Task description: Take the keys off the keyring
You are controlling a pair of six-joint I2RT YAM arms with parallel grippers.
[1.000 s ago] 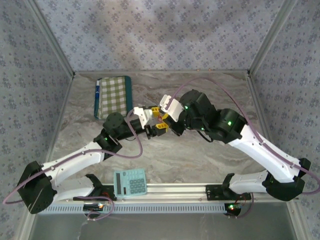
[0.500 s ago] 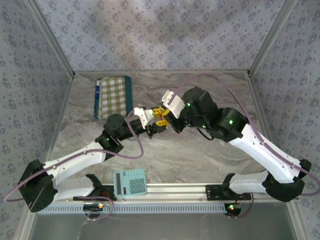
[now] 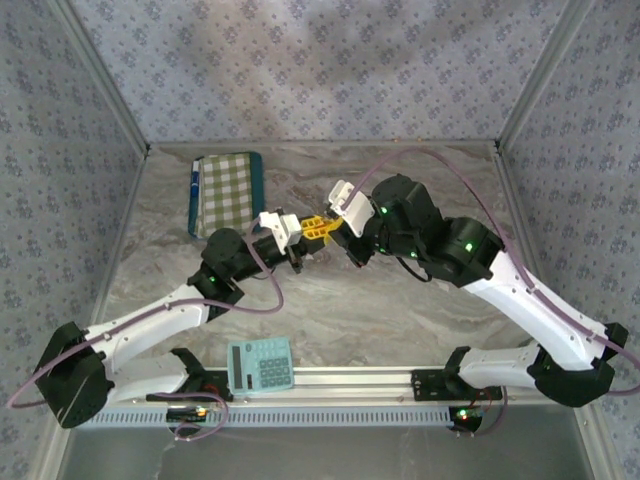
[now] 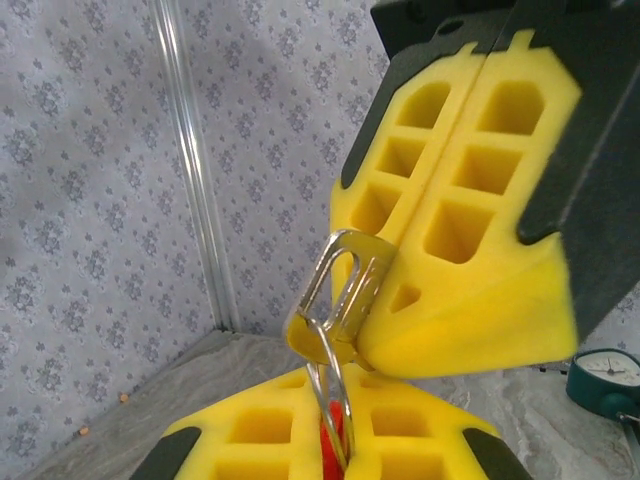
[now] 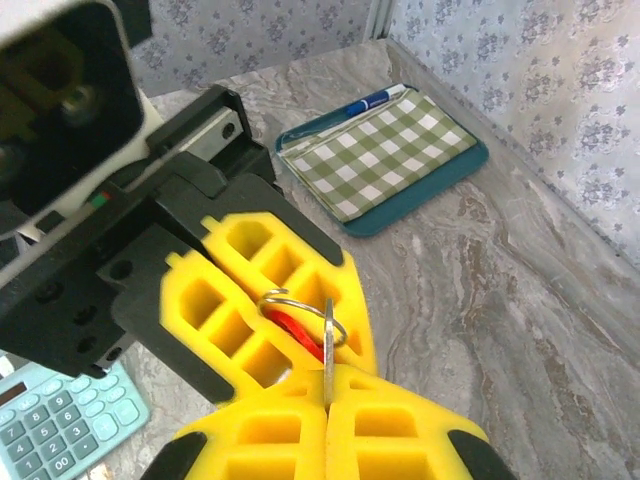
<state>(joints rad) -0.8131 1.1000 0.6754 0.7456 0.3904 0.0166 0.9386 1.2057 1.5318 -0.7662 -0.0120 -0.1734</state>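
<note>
Above the middle of the table my left gripper and right gripper meet tip to tip. In the left wrist view the left gripper is shut on the wire keyring and on a red piece of the keys wedged between its yellow fingers. The ring passes through the slotted head of a silver key, gripped by the right gripper's fingers. In the right wrist view the right gripper is shut on that key, seen edge-on, with the keyring and red piece against the left fingers.
A teal calculator lies by the near rail between the arm bases. A green checked pouch with a blue pen lies at the back left. A round dial gauge sits on the marble table. Patterned walls enclose three sides.
The left gripper's jaws have closed onto the keyring and red piece. Both grippers have shifted a little toward the back of the table, still tip to tip.
</note>
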